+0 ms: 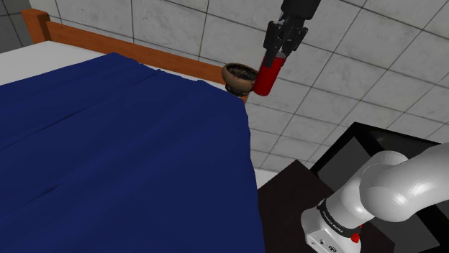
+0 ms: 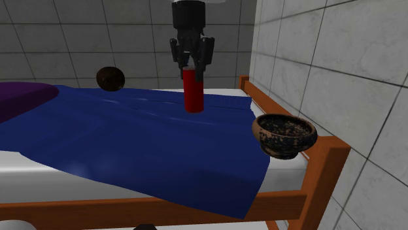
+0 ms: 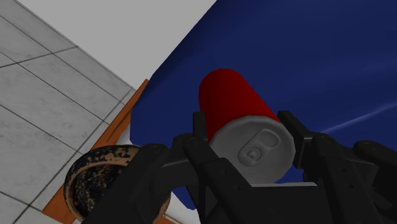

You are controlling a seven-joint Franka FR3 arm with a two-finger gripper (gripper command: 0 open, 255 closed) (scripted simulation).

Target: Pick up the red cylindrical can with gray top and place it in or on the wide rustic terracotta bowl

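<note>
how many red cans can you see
1: the red cylindrical can with grey top, clasped in the black gripper, in the air near the mottled brown bowl. More could be hidden.
</note>
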